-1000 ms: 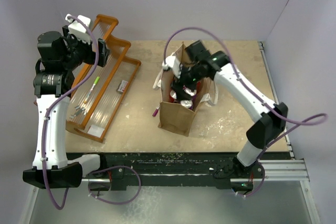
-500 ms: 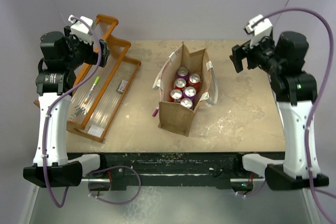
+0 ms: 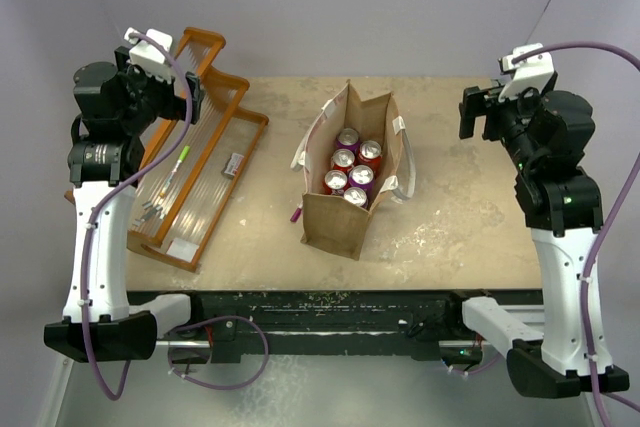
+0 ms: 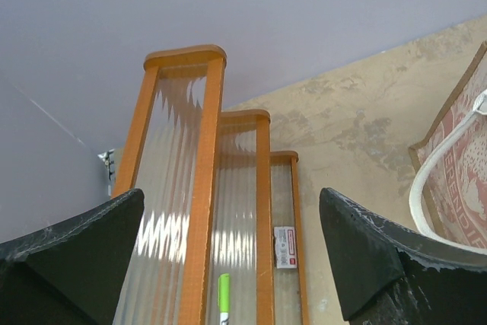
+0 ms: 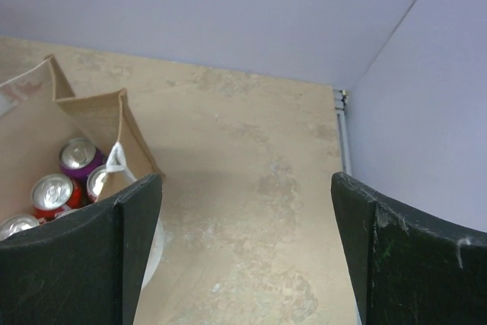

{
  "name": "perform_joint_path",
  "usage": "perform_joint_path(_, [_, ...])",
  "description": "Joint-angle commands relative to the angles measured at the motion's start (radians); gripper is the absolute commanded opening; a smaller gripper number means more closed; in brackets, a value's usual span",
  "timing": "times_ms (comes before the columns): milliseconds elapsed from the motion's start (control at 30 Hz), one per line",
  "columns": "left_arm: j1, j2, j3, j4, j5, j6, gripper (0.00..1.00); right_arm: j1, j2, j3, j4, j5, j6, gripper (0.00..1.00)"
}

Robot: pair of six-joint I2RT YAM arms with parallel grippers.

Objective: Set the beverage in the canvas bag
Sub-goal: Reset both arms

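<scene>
Canvas bag: tan-brown. Cans: red, purple, silver tops. Rack: orange frame, clear ribbed panels. Table: mottled beige.

- Six cans, packed two by three inside the bag.
- One canvas bag, with two white loop handles.
- One orange rack, in three stepped tiers.
- One green marker and one small white label in the rack.
- Two arms: left arm, right arm.

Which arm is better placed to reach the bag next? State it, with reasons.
Likely right. The right gripper is open and faces bare table and the back wall; its camera sees the cans inside the bag. The left gripper faces the rack, catching only the bag's edge.
</scene>
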Motion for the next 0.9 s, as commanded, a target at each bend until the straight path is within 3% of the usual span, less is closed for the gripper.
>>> perform_joint_path(0, [0.007, -0.032, 0.010, 0.095, -0.019, -0.045, 0.99, -0.037, -0.026, 0.002, 0.103, 0.038, 0.061, 0.93])
perform_joint_path(333, [0.005, -0.072, 0.019, 0.135, 0.095, -0.004, 0.99, -0.060, 0.004, 0.050, 0.116, 0.052, 0.029, 1.00])
perform_joint_path(867, [0.007, -0.101, -0.007, 0.144, 0.098, 0.011, 0.99, -0.084, 0.008, 0.037, 0.122, 0.022, 0.026, 1.00])
